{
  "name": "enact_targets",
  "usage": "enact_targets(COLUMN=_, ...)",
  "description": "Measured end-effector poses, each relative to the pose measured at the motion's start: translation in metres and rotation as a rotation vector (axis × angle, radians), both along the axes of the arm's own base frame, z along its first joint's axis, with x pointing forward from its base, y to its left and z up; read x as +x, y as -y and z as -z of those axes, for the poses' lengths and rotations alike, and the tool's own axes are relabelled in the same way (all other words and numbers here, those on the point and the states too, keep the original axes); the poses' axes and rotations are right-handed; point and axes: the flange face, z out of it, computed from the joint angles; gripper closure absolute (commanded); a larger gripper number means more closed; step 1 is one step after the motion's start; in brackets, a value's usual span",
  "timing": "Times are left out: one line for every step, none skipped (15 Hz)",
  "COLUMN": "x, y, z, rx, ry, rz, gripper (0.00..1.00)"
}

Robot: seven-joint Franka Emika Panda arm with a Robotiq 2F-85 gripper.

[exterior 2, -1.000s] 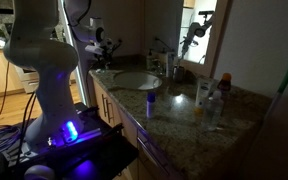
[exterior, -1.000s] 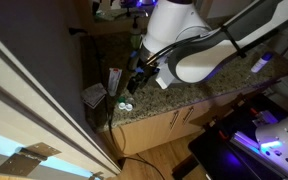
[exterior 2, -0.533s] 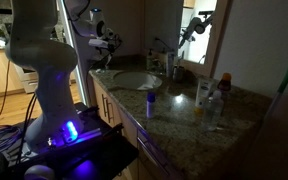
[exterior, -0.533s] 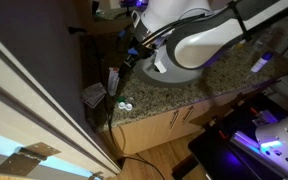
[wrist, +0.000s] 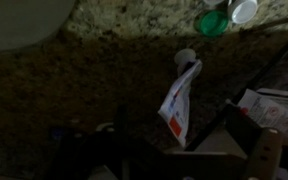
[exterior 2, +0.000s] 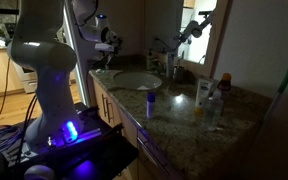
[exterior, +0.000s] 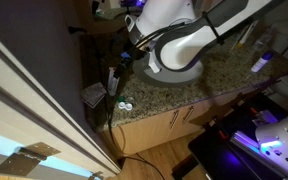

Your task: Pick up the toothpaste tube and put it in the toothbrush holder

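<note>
Toothpaste tube, slim and pale with red markings (wrist: 179,100): sits on the speckled granite table (wrist: 104,80) just below the round green lid (wrist: 214,22), cap toward the lid, long axis near-vertical in the wrist view and right of centre. The claw (exterior: 132,55) hangs apart from the tube; it is fully open.

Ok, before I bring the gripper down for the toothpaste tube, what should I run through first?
1. Toothpaste tube in sight: ok, near mid-frame in the wrist view, on the granite counter.
2. Tube grasped: not ok, the gripper hangs above the counter, apart from it.
3. Jaws open for the approach: ok, they are fully open.
4. Room around the tube: not ok, a white printed packet sits close beside it; a green cap and a white cap lie farther off.
5. Toothbrush holder located: cannot tell.
</note>
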Motion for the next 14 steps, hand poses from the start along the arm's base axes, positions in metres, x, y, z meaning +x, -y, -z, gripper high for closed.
enact_targets(x=0.011, y=-0.003, z=0.001, rx=0.012, ry=0.019, rz=-0.024, gripper=0.0)
enact_targets(x=0.021, y=-0.006, z=0.002, rx=0.023, ry=0.027, rz=-0.045, gripper=0.0)
enact_targets(x=0.027, y=-0.008, z=0.003, rx=0.03, ry=0.028, rz=-0.048, gripper=0.0)
enact_targets(x=0.028, y=-0.008, z=0.005, rx=0.029, ry=0.025, rz=-0.045, gripper=0.0)
enact_targets(x=0.026, y=-0.008, z=0.005, rx=0.029, ry=0.024, rz=-0.044, gripper=0.0)
enact_targets(x=0.026, y=-0.009, z=0.004, rx=0.03, ry=0.024, rz=-0.045, gripper=0.0)
enact_targets(x=0.025, y=-0.01, z=0.004, rx=0.031, ry=0.019, rz=-0.047, gripper=0.0)
enact_targets(x=0.023, y=-0.012, z=0.003, rx=0.036, ry=0.015, rz=-0.051, gripper=0.0)
enact_targets(x=0.022, y=-0.013, z=0.001, rx=0.049, ry=0.009, rz=-0.056, gripper=0.0)
enact_targets(x=0.02, y=-0.015, z=-0.002, rx=0.06, ry=0.002, rz=-0.06, gripper=0.0)
enact_targets(x=0.02, y=-0.015, z=-0.004, rx=0.064, ry=-0.003, rz=-0.061, gripper=0.0)
enact_targets(x=0.02, y=-0.015, z=-0.004, rx=0.066, ry=-0.004, rz=-0.061, gripper=0.0)
enact_targets(x=0.021, y=-0.014, z=-0.004, rx=0.066, ry=-0.005, rz=-0.059, gripper=0.0)
enact_targets(x=0.021, y=-0.014, z=-0.004, rx=0.067, ry=-0.004, rz=-0.059, gripper=0.25)
